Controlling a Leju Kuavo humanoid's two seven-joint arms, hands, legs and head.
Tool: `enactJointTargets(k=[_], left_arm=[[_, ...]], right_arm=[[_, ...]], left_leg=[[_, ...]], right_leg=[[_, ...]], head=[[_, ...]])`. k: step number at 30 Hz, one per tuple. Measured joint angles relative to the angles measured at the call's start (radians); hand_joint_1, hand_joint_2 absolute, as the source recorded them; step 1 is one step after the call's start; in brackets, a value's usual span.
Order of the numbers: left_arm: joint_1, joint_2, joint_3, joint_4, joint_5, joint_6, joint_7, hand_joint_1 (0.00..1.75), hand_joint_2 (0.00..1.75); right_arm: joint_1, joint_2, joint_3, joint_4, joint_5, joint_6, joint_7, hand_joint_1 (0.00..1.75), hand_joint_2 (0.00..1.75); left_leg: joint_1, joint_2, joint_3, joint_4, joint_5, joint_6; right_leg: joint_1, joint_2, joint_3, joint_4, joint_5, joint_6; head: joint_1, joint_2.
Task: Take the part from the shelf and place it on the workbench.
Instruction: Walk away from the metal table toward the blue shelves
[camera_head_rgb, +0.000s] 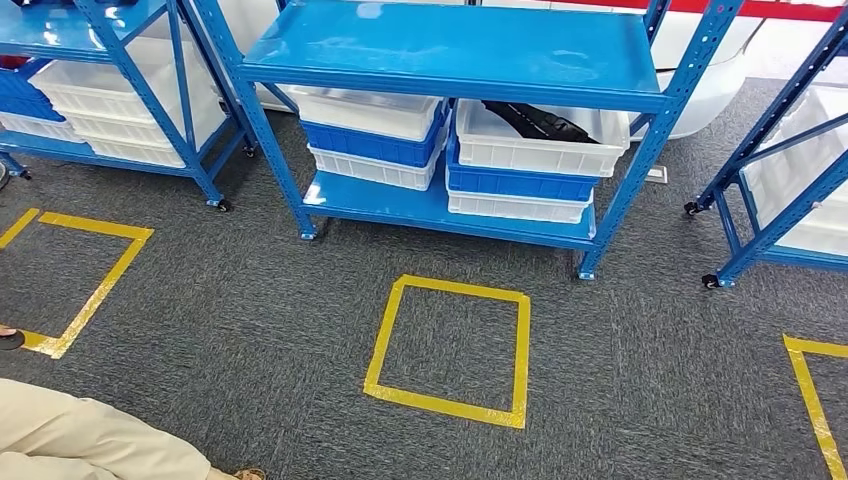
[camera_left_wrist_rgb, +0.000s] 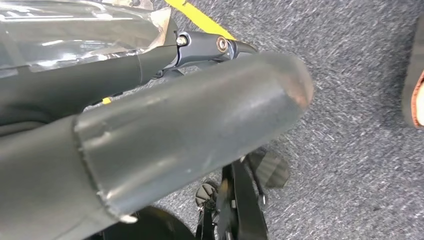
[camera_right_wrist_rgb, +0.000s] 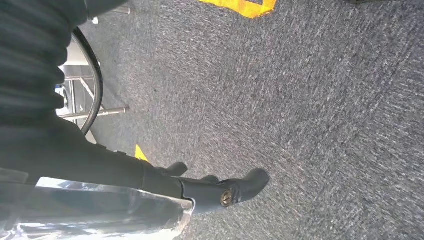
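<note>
Nearest to us in the head view, a person's beige trouser leg (camera_head_rgb: 90, 440) cuts across the lower left corner, resting on the grey carpet (camera_head_rgb: 250, 330). Ahead on that carpet we see a yellow tape square (camera_head_rgb: 450, 350), with parts of two more tape squares off to either side. Beyond it stands a blue shelf (camera_head_rgb: 450, 60) on castors, its lower level carrying stacked white and blue bins. In the top white bin on the right (camera_head_rgb: 545, 140) lies a dark part (camera_head_rgb: 540, 122), long and black, leaning against the bin's back edge. More blue racks with white bins stand to the left and right.

From the left wrist we look down at the carpet past our left hand (camera_left_wrist_rgb: 190, 125): a thick grey thumb stretches across the picture with a darker finger behind it, nothing between them, fingers apart. From the right wrist our right hand (camera_right_wrist_rgb: 200, 187) hangs over the carpet, dark fingers lightly extended and apart, holding nothing. Both hands are well apart from the shelf and the part.
</note>
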Motion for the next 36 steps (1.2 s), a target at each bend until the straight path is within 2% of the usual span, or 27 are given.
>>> enactJointTargets(k=[1, 2, 3, 5, 6, 7, 8, 9, 12, 13, 15, 16, 17, 18, 19, 20, 21, 22, 23, 25, 27, 29, 31, 32, 33, 34, 36], left_arm=[[0.001, 0.0, 0.0, 0.0, 0.0, 0.0, 0.0, 0.0, 0.0], [0.003, 0.001, 0.0, 0.0, 0.0, 0.001, -0.001, 0.0, 0.0], [0.003, 0.001, 0.0, 0.0, 0.0, 0.001, -0.001, 0.0, 0.0], [0.004, 0.002, 0.0, 0.0, 0.0, 0.002, -0.002, 0.0, 0.0], [0.003, 0.003, 0.0, 0.0, 0.0, 0.003, -0.002, 0.0, 0.0], [0.002, 0.005, 0.0, 0.0, 0.0, 0.004, -0.002, 0.0, 0.0], [0.001, 0.006, 0.0, 0.0, 0.0, 0.006, -0.003, 0.0, 0.0], [0.001, 0.006, 0.0, 0.0, 0.001, 0.007, -0.004, 0.0, 0.0], [0.001, 0.004, 0.0, 0.0, 0.004, 0.012, -0.004, 0.0, 0.0], [0.001, 0.003, 0.0, 0.001, 0.004, 0.013, -0.004, 0.0, 0.0], [0.001, 0.002, 0.0, 0.001, 0.004, 0.014, -0.004, 0.0, 0.0], [0.001, 0.001, 0.0, 0.001, 0.004, 0.014, -0.004, 0.0, 0.0], [0.001, 0.0, 0.0, 0.001, 0.004, 0.014, -0.004, 0.0, 0.0], [0.001, -0.001, 0.0, 0.001, 0.004, 0.014, -0.004, 0.0, 0.0], [0.001, -0.002, 0.0, 0.001, 0.004, 0.014, -0.004, 0.0, 0.0], [0.001, -0.003, 0.0, 0.001, 0.004, 0.014, -0.004, 0.0, 0.0], [0.001, -0.003, 0.0, 0.001, 0.005, 0.014, -0.004, 0.0, 0.0], [0.001, -0.003, 0.0, 0.001, 0.005, 0.014, -0.004, 0.0, 0.0], [0.0, -0.003, 0.0, 0.001, 0.004, 0.014, -0.004, 0.0, 0.0], [-0.002, -0.002, 0.0, 0.001, 0.004, 0.014, -0.004, 0.0, 0.0], [-0.003, -0.002, 0.0, 0.001, 0.003, 0.014, -0.004, 0.0, 0.0], [-0.003, -0.002, 0.0, 0.001, 0.001, 0.014, -0.004, 0.0, 0.0], [-0.002, -0.002, 0.0, 0.001, 0.001, 0.014, -0.004, 0.0, 0.0], [-0.002, -0.002, 0.0, 0.001, 0.001, 0.014, -0.004, 0.0, 0.0], [-0.001, -0.002, 0.0, 0.001, 0.001, 0.013, -0.004, 0.0, 0.0], [-0.001, -0.002, 0.0, 0.001, 0.002, 0.012, -0.004, 0.0, 0.0], [-0.001, -0.001, 0.0, 0.001, 0.002, 0.011, -0.005, 0.0, 0.0]], right_arm=[[0.0, 0.0, 0.0, 0.0, 0.0, 0.0, -0.001, 0.0, 1.75], [0.0, 0.0, 0.0, 0.0, 0.0, 0.0, -0.002, 0.0, 1.75], [0.0, 0.0, 0.0, 0.0, 0.0, 0.0, -0.002, 0.0, 1.75], [0.0, 0.002, 0.0, 0.0, 0.001, 0.0, -0.003, 0.0, 1.75], [-0.001, 0.004, 0.0, 0.0, 0.002, 0.0, -0.004, 0.0, 1.75], [-0.001, 0.006, 0.0, 0.0, 0.002, 0.0, -0.004, 0.0, 1.75], [-0.001, 0.008, 0.0, 0.0, 0.003, 0.0, -0.005, 0.0, 1.75], [-0.002, 0.01, 0.0, 0.0, 0.005, 0.0, -0.005, 0.0, 1.75], [-0.005, 0.009, 0.0, 0.0, 0.011, 0.0, -0.005, 0.0, 1.75], [-0.006, 0.007, 0.0, 0.0, 0.013, 0.0, -0.005, 0.0, 1.75], [-0.006, 0.002, 0.0, 0.0, 0.015, 0.0, -0.005, 0.0, 1.75], [-0.006, 0.0, 0.0, 0.0, 0.015, 0.0, -0.005, 0.0, 1.75], [-0.006, -0.001, 0.0, 0.0, 0.015, 0.0, -0.005, 0.0, 1.75], [-0.005, -0.003, 0.0, 0.0, 0.015, 0.0, -0.005, 0.0, 1.75], [-0.004, -0.004, 0.0, 0.0, 0.015, 0.0, -0.005, 0.0, 1.75], [-0.004, -0.005, 0.0, 0.0, 0.015, 0.0, -0.005, 0.0, 1.75], [-0.005, -0.005, 0.0, 0.0, 0.015, 0.0, -0.004, 0.0, 1.75], [-0.006, -0.006, 0.0, 0.0, 0.015, 0.0, -0.004, 0.0, 1.75], [-0.007, -0.006, 0.0, 0.0, 0.015, 0.001, -0.003, 0.0, 1.75], [-0.008, -0.007, 0.0, 0.0, 0.015, 0.001, -0.001, 0.0, 1.75], [-0.008, -0.006, 0.0, 0.0, 0.015, 0.001, 0.002, 0.0, 1.75], [-0.007, -0.005, 0.0, 0.0, 0.014, 0.0, 0.005, 0.0, 1.75], [-0.006, -0.005, 0.0, 0.0, 0.013, 0.0, 0.006, 0.0, 1.75], [-0.006, -0.004, 0.0, 0.0, 0.013, 0.0, 0.006, 0.0, 1.75], [-0.006, -0.004, 0.0, 0.0, 0.012, 0.0, 0.006, 0.0, 1.75], [-0.006, -0.004, 0.0, 0.0, 0.012, 0.0, 0.006, 0.0, 1.75], [-0.006, -0.002, 0.0, 0.0, 0.012, -0.001, 0.005, 0.0, 1.75]], left_leg=[[-0.006, -0.001, -0.036, 0.063, -0.018, 0.006], [-0.012, -0.002, -0.059, 0.095, -0.018, 0.015], [-0.02, -0.004, -0.063, 0.087, 0.003, 0.027], [-0.039, -0.01, -0.019, -0.032, 0.08, 0.064], [-0.049, -0.01, 0.007, -0.093, 0.108, 0.084], [-0.058, -0.01, 0.027, -0.138, 0.124, 0.098], [-0.065, -0.008, 0.035, -0.16, 0.128, 0.107], [-0.068, -0.004, 0.036, -0.165, 0.126, 0.109], [-0.064, -0.001, 0.054, -0.198, 0.142, 0.103], [-0.06, 0.001, 0.063, -0.21, 0.147, 0.1], [-0.055, 0.003, 0.07, -0.219, 0.148, 0.097], [-0.055, 0.003, 0.07, -0.219, 0.147, 0.095], [-0.054, 0.003, 0.072, -0.219, 0.145, 0.093], [-0.053, 0.003, 0.074, -0.219, 0.143, 0.09], [-0.051, 0.002, 0.078, -0.218, 0.14, 0.085], [-0.049, 0.002, 0.083, -0.217, 0.136, 0.08], [-0.05, 0.001, 0.087, -0.216, 0.131, 0.073], [-0.051, 0.001, 0.091, -0.214, 0.126, 0.066], [-0.052, 0.002, 0.092, -0.213, 0.122, 0.059], [-0.051, 0.002, 0.094, -0.213, 0.117, 0.048], [-0.046, 0.0, 0.09, -0.196, 0.106, 0.04], [-0.042, -0.003, 0.051, -0.111, 0.058, 0.03], [-0.041, -0.004, -0.025, 0.029, -0.001, 0.024], [-0.041, -0.004, -0.057, 0.079, -0.011, 0.024], [-0.041, -0.004, -0.073, 0.093, 0.0, 0.025], [-0.041, -0.004, -0.068, 0.065, 0.031, 0.028], [-0.042, -0.007, -0.011, -0.074, 0.115, 0.041]], right_leg=[[0.007, 0.001, 0.001, 0.0, -0.002, -0.004], [0.014, 0.002, 0.002, 0.0, -0.003, -0.008], [0.02, 0.005, 0.006, 0.0, -0.005, -0.012], [0.03, 0.009, 0.013, -0.001, -0.008, -0.017], [0.037, 0.01, 0.016, -0.001, -0.011, -0.018], [0.038, 0.011, 0.017, -0.001, -0.012, -0.018], [0.038, 0.011, 0.017, -0.002, -0.014, -0.017], [0.038, 0.011, 0.017, -0.003, -0.014, -0.014], [0.04, 0.006, 0.009, 0.015, -0.026, -0.007], [0.042, 0.004, -0.009, 0.051, -0.044, -0.007], [0.037, 0.002, -0.072, 0.173, -0.095, -0.007], [0.034, 0.002, -0.104, 0.231, -0.114, -0.004], [0.031, 0.002, -0.124, 0.262, -0.119, 0.004], [0.026, 0.001, -0.123, 0.254, -0.107, 0.014], [0.022, 0.0, -0.101, 0.204, -0.079, 0.027], [0.016, -0.003, -0.065, 0.127, -0.044, 0.04], [0.012, -0.007, -0.033, 0.058, -0.015, 0.046], [0.011, -0.008, -0.01, 0.008, 0.003, 0.044], [0.012, -0.009, 0.002, -0.017, 0.011, 0.035], [0.017, -0.006, 0.006, -0.021, 0.011, 0.012], [0.012, -0.004, 0.012, -0.024, 0.011, -0.002], [0.008, -0.003, 0.017, -0.026, 0.01, -0.015], [0.012, -0.003, 0.018, -0.025, 0.006, -0.023], [0.013, -0.002, 0.02, -0.025, 0.005, -0.025], [0.015, 0.0, 0.022, -0.025, 0.002, -0.026], [0.016, 0.002, 0.026, -0.025, 0.0, -0.027], [0.017, 0.007, 0.034, -0.026, -0.006, -0.025]], head=[[-0.001, 0.0], [-0.001, 0.0], [-0.001, 0.0], [0.0, 0.0], [0.002, 0.0], [0.004, 0.0], [0.005, 0.0], [0.006, 0.0], [0.003, 0.0], [0.005, 0.0], [0.007, 0.0], [0.008, 0.0], [0.008, 0.0], [0.008, 0.0], [0.009, 0.0], [0.009, 0.0], [0.009, 0.0], [0.009, 0.0], [0.009, 0.0], [0.008, 0.0], [0.007, 0.0], [0.004, 0.0], [0.002, 0.0], [0.002, 0.0], [0.002, 0.0], [0.002, 0.0], [0.002, 0.0]])
